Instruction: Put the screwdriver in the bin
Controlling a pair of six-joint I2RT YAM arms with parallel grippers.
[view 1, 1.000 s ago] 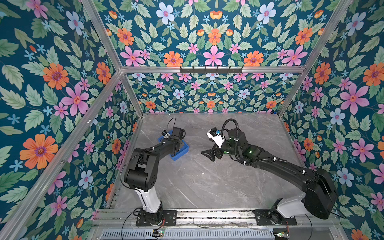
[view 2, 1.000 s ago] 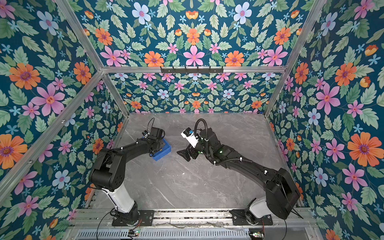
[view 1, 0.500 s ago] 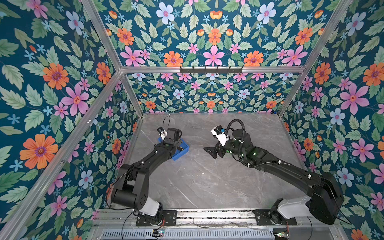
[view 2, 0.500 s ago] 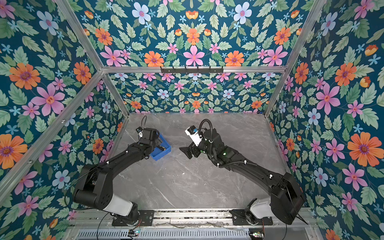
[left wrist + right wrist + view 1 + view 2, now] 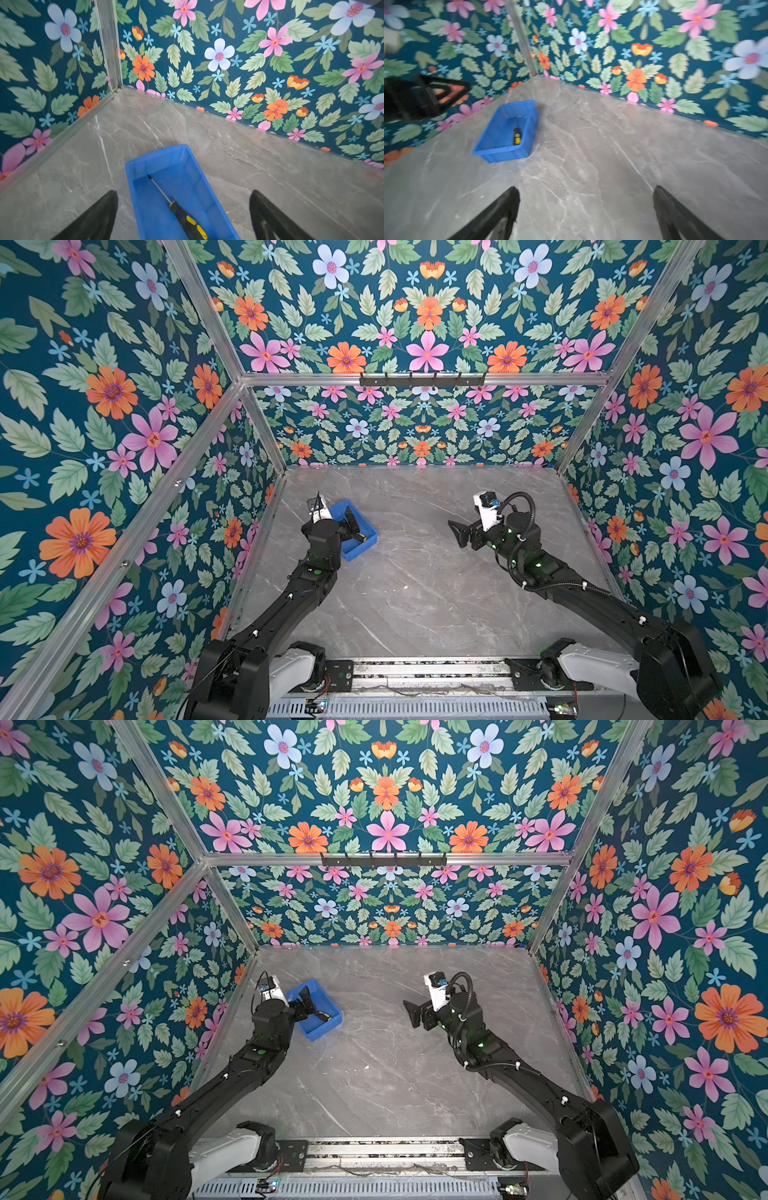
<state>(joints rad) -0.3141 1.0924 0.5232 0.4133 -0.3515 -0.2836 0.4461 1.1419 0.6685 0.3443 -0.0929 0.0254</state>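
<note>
The screwdriver [image 5: 182,216], black-and-yellow handle and thin shaft, lies flat on the floor of the blue bin [image 5: 158,149], touching neither finger. My left gripper [image 5: 182,193] hovers over the bin's near end, open, its fingers [image 5: 104,209] spread wider than the bin. Both top views show the bin [image 5: 356,552] [image 5: 322,1031] at the left, with the screwdriver [image 5: 360,536] [image 5: 323,1016] inside and the left gripper [image 5: 351,519] above. My right gripper [image 5: 456,533] [image 5: 585,188] is open and empty, far to the right, over bare table. From the right wrist the bin [image 5: 504,154] and the screwdriver [image 5: 517,136] show at a distance.
Floral walls and aluminium frame posts [image 5: 109,45] enclose the grey marble table [image 5: 415,593]. The bin sits near the left wall and back-left corner. A black hook rail [image 5: 422,379] hangs on the back wall, well above the table.
My left jaws have opened wide and the arm has drawn back a little; the screwdriver now lies loose in the bin. The right arm has pulled back toward the right.
</note>
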